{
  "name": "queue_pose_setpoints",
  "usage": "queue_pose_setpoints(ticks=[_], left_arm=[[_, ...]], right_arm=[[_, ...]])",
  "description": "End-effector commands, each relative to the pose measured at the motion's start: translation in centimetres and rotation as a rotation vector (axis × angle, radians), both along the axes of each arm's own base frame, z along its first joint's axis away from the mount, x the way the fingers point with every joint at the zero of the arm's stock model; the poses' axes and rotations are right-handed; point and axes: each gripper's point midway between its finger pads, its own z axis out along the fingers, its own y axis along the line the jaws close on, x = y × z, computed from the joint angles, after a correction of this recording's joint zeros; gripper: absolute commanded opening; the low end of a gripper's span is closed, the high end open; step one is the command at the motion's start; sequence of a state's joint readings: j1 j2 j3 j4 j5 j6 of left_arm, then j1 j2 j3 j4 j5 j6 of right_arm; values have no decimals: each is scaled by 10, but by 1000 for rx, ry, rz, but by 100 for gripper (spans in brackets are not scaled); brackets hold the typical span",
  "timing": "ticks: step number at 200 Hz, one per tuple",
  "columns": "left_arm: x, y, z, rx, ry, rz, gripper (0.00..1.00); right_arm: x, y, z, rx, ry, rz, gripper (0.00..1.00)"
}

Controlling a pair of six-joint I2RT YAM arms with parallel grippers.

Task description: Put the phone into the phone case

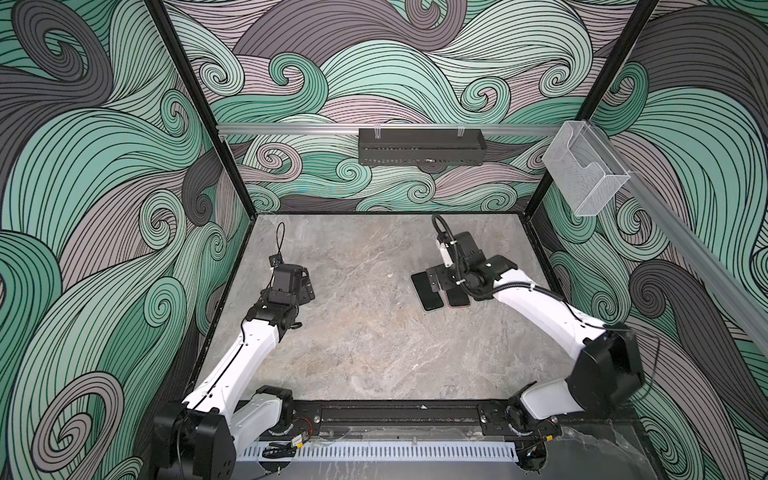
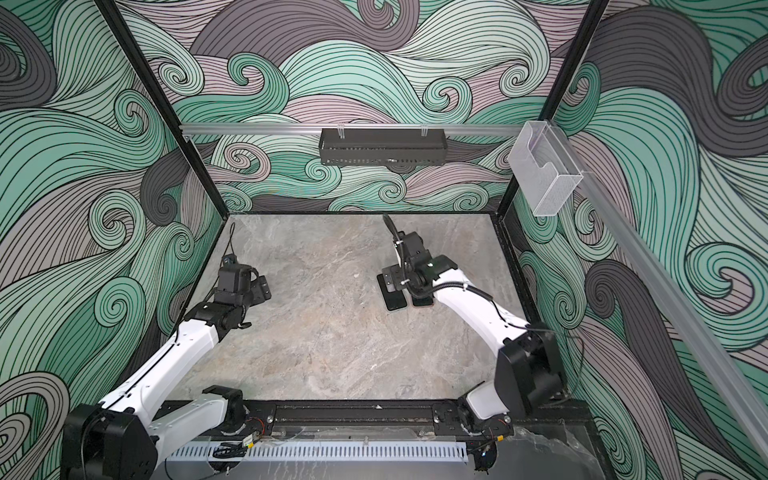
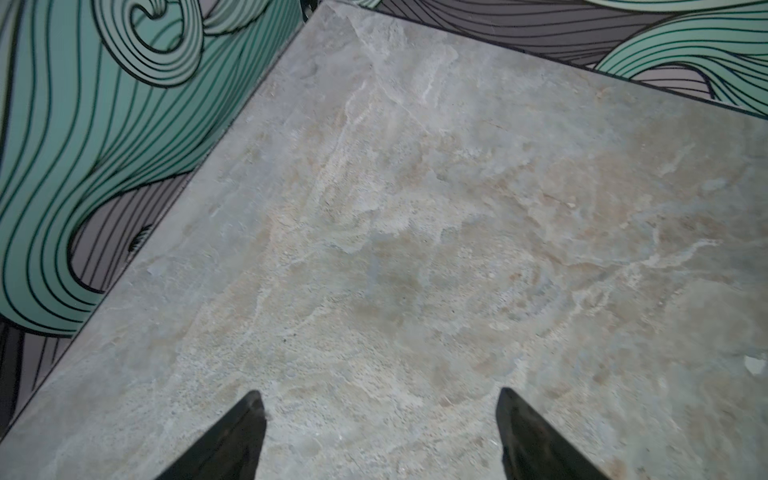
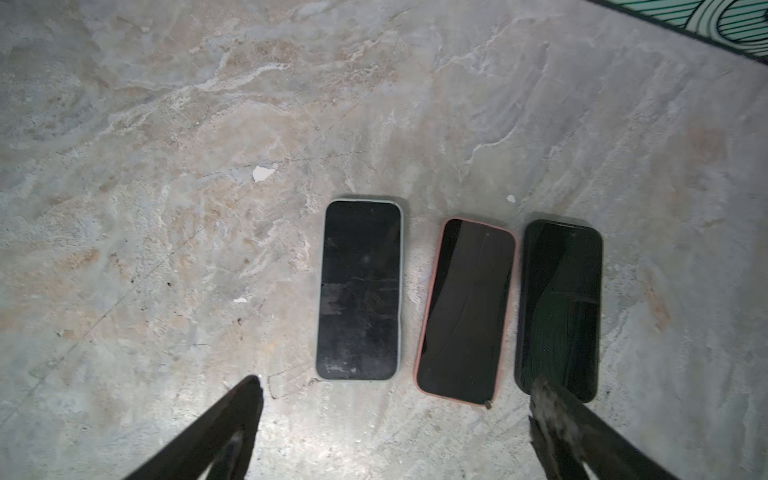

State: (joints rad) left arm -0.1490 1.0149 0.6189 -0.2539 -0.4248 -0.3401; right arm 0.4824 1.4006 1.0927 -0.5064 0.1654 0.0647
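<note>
The right gripper (image 4: 397, 384) sits closest to the lens in its wrist view. Its dark fingers (image 4: 232, 424) are spread wide with nothing between them. One tip overlaps the end of the black phone (image 4: 559, 309), but does not touch it.

The left gripper (image 3: 379, 395) is also spread wide and holds nothing, hanging over bare table (image 3: 415, 228).

Three phones lie flat, screens up, side by side and nearly parallel. They are the mint phone (image 4: 359, 291) in a pale green case, the pink phone (image 4: 465, 311) in a pink case, and the black one just beside it. Whether the black one wears a case is unclear.

In a top view the phones lie right of centre, the mint phone (image 1: 428, 295) and pink phone (image 1: 457, 297) half hidden under the right gripper (image 1: 434, 278). The left gripper (image 1: 307, 286) is left of centre, well apart from them.

The table (image 1: 374, 332) is grey marbled stone. The walls (image 1: 104, 166) carry green and grey swirls.

A black basket (image 1: 419, 145) hangs on the rail (image 1: 291, 128) at upper centre; its inside cannot be made out. A white mesh basket hangs at upper right.
</note>
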Motion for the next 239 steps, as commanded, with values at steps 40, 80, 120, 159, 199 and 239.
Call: queue_pose_setpoints(ticks=[40, 80, 120, 159, 199, 239], left_arm=[[32, 30, -4, 145, -167, -2, 88], [63, 16, -26, 83, -213, -93, 89], [81, 16, -42, 134, -211, -148, 90], [86, 21, -60, 107, -184, -143, 90], [88, 23, -62, 55, -179, -157, 96], [87, 22, -61, 58, -180, -167, 99]], right_arm=[[26, -125, 6, 197, -397, -301, 100], [23, -173, -30, 159, -464, -415, 100], [29, -184, -47, 185, -513, -434, 100], [41, -171, -61, 219, -515, -363, 100], [48, -161, -69, 177, -562, -330, 99], [47, -161, -76, 153, -485, -342, 99]])
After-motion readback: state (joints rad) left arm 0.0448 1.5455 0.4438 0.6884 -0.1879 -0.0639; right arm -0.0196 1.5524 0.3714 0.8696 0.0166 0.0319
